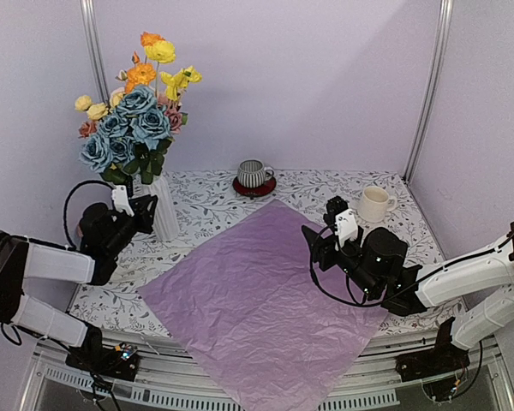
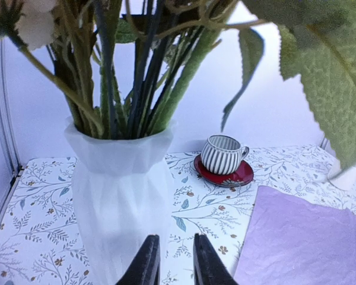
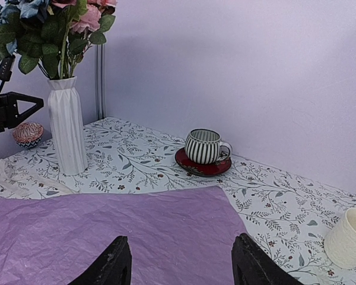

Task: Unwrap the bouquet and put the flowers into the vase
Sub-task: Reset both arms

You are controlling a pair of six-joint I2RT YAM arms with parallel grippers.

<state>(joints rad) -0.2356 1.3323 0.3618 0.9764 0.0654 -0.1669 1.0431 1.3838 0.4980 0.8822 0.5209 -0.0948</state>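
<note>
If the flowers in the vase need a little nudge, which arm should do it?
Left, probably. The left gripper sits right beside the white vase, just under the flowers. The right gripper is far off on the other side, over the purple paper.

The vase (image 1: 164, 218) stands at the back left of the counter (image 1: 207, 199) with the flowers (image 1: 133, 128) in it. The sheet of tissue paper (image 1: 257, 300) lies flat across the middle, its near corner overhanging the front edge. Behind its far corner a mug (image 1: 254, 173) sits on a saucer (image 1: 261, 190); a second mug (image 1: 374, 205) stands at the back right, apart from the sheet. The left pincer (image 1: 150, 212) is just beside the vase on its left, with a small bowl (image 3: 28, 133) farther left, and the right pincer (image 1: 313, 247) hangs over the sheet's right edge.
</note>
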